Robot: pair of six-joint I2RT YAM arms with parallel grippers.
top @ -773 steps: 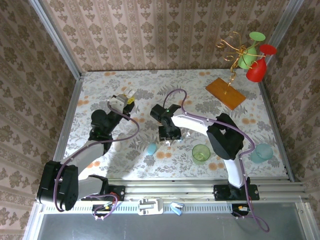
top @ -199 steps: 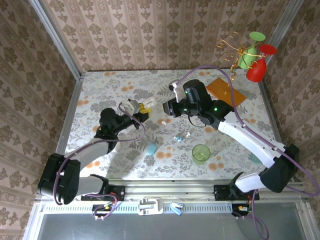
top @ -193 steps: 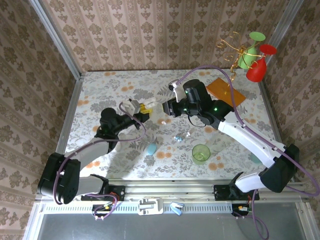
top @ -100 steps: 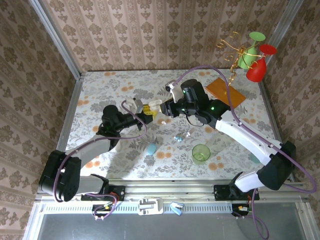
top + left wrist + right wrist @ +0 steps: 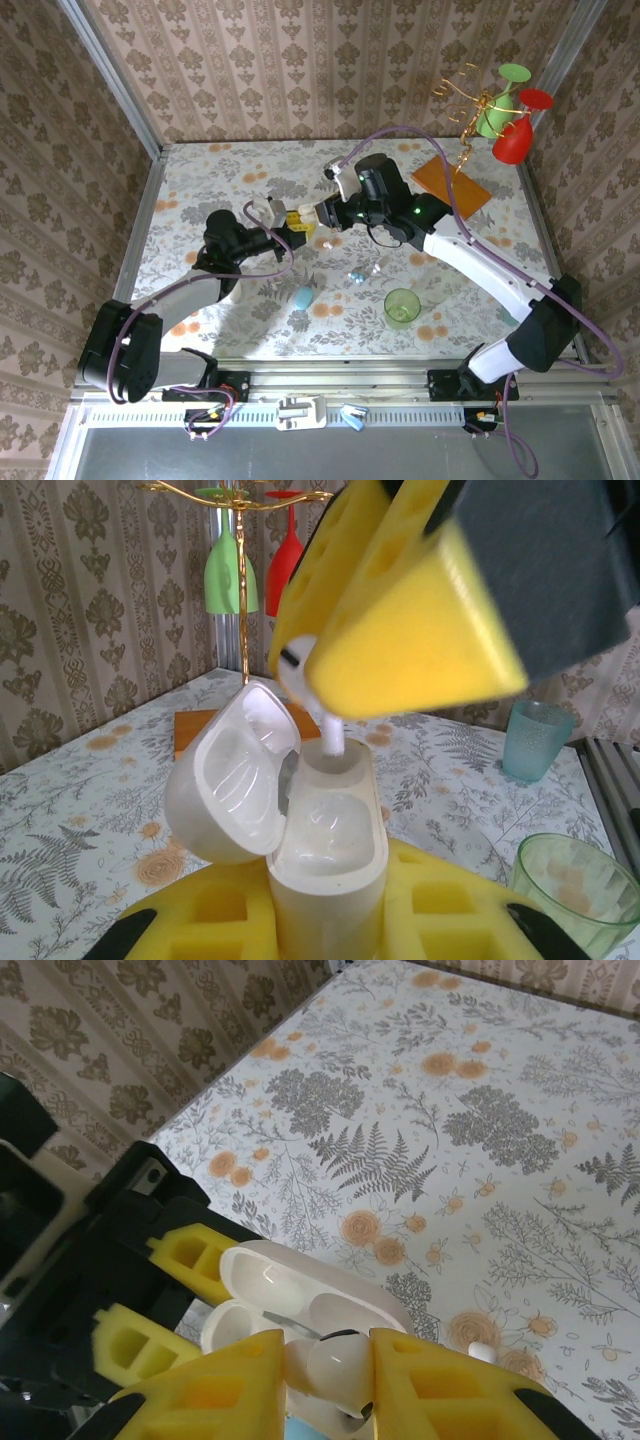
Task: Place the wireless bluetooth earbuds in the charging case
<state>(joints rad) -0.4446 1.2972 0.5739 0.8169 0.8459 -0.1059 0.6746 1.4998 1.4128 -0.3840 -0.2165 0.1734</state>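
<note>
1. The left gripper (image 5: pixel 287 222) is pressed together on the lower body of the white charging case (image 5: pixel 322 830). It holds the case upright above the table (image 5: pixel 200 180), with the lid (image 5: pixel 235 780) swung open to one side.
2. The right gripper (image 5: pixel 318 213) pinches one white earbud (image 5: pixel 338 1365) between its yellow pads (image 5: pixel 400 630). The stem points down at the far socket of the case and its tip is at the mouth. How deep it sits, I cannot tell.
3. If the stem is not in line with the socket, it can catch on the rim. The earbud may then turn between the soft pads.
4. If the right arm pushes down too hard, the case can tilt or slide in the left grip, because it is held only low on its body.
5. The right pad is very near the open lid. A small sideways move could knock the lid against the earbud.
6. If the jaws part before the earbud is seated, it can drop to the table. Other loose earbuds (image 5: pixel 355 277) lie there, near a light-blue case (image 5: pixel 302 297).
</note>
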